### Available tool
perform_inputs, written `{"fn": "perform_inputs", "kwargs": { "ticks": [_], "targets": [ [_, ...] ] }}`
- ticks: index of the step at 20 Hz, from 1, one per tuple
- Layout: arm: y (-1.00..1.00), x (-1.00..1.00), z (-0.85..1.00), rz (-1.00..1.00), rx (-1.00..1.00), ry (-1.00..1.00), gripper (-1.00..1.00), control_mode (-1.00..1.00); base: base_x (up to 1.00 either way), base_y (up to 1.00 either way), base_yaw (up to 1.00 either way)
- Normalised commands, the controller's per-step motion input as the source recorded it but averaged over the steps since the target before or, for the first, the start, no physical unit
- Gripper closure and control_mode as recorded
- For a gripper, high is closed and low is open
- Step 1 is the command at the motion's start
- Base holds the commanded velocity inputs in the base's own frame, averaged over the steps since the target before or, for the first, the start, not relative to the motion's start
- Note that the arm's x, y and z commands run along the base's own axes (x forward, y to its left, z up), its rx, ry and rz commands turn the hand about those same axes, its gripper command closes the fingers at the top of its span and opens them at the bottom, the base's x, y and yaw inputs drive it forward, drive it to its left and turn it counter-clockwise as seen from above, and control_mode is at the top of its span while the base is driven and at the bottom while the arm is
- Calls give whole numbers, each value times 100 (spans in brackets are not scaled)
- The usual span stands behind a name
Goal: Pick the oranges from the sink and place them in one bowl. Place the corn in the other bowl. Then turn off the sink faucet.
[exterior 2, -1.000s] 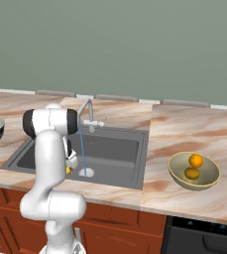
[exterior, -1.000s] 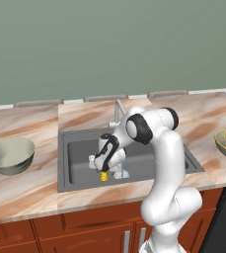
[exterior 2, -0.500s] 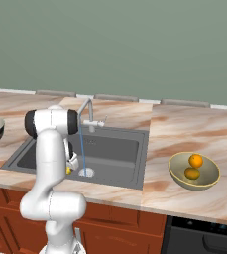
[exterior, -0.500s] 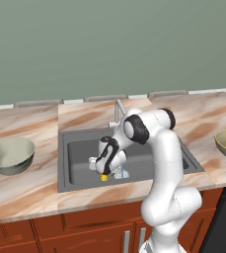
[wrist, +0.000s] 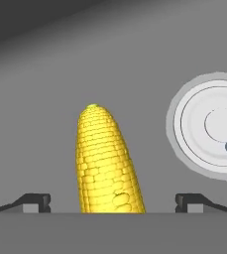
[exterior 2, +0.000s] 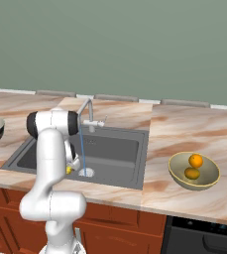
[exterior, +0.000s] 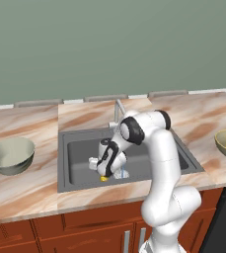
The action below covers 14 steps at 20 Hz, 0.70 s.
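Note:
The yellow corn (wrist: pixel 107 163) lies on the dark floor of the sink (exterior: pixel 75 153), near its front wall. My gripper (wrist: pixel 113 202) is open right over the cob, with one fingertip (wrist: pixel 35 202) on each side of it and not touching it. From the base the hand hangs low in the basin (exterior: pixel 103 174), with the corn (exterior: pixel 103 178) (exterior 2: pixel 68 169) just under it. Two oranges (exterior 2: pixel 196 160) (exterior 2: pixel 191 173) rest in the olive bowl (exterior 2: pixel 211 174) on the right counter. The pale grey-green bowl (exterior: pixel 11 154) stands on the left counter. Water (exterior 2: pixel 83 154) runs from the faucet (exterior 2: pixel 89 111).
The round pale drain (wrist: pixel 211 129) lies beside the corn, where the water stream lands. The sink's front wall is close to the hand. Marbled countertop (exterior: pixel 30 192) runs on both sides of the basin.
The hand has sunk a little lower into the sink toward the corn. Its jaws have stayed wide, and the corn and bowls have not moved.

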Motion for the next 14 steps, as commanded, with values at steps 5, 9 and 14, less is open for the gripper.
{"fn": "perform_inputs", "kwargs": {
  "ticks": [5, 9, 14],
  "targets": [
    [1, 0, -15, 0, 0, -1, -100, -100, 0, 0, 0],
    [0, 0, -10, 0, 0, 0, -100, -100, 0, 0, 0],
    [0, 2, -13, 0, 0, -3, -100, -100, 0, 0, 0]
  ]
}}
